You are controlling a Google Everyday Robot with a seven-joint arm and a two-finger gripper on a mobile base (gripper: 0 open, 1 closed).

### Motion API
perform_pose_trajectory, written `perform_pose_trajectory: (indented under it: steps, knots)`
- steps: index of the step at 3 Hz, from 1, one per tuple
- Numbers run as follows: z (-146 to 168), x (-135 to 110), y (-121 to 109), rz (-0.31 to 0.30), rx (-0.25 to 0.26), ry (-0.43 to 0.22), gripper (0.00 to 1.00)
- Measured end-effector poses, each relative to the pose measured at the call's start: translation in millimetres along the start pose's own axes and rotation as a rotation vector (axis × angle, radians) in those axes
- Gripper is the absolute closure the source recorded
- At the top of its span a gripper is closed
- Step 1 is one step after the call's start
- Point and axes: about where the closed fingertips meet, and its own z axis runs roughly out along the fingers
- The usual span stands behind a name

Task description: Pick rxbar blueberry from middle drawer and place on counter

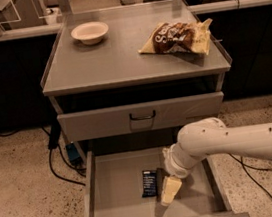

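Observation:
The rxbar blueberry (149,182) is a small dark flat bar lying on the floor of the open middle drawer (118,193), near its centre. My gripper (170,191) hangs from the white arm reaching in from the right. It is inside the drawer, just right of the bar and close beside it, pointing down toward the drawer floor. The counter (119,57) above is a grey cabinet top.
A white bowl (90,32) sits at the counter's back left. A brown-and-cream snack bag (179,38) lies at its right. A closed drawer front with a black handle (142,115) is above the open drawer. Cables and a power strip (72,152) lie on the floor left.

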Motion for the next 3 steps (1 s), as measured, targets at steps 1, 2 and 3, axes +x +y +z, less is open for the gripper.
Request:
perform_pose_trajectory:
  steps: [1, 2, 3]
  knots:
    - [81.5, -18.4, -10.4, -0.004, 0.039, 0.051, 0.00]
    - [85.4, -18.5, -10.3, -0.006, 0.033, 0.053, 0.00]
    - [114.6, -19.2, -9.5, -0.019, -0.012, 0.068, 0.00]
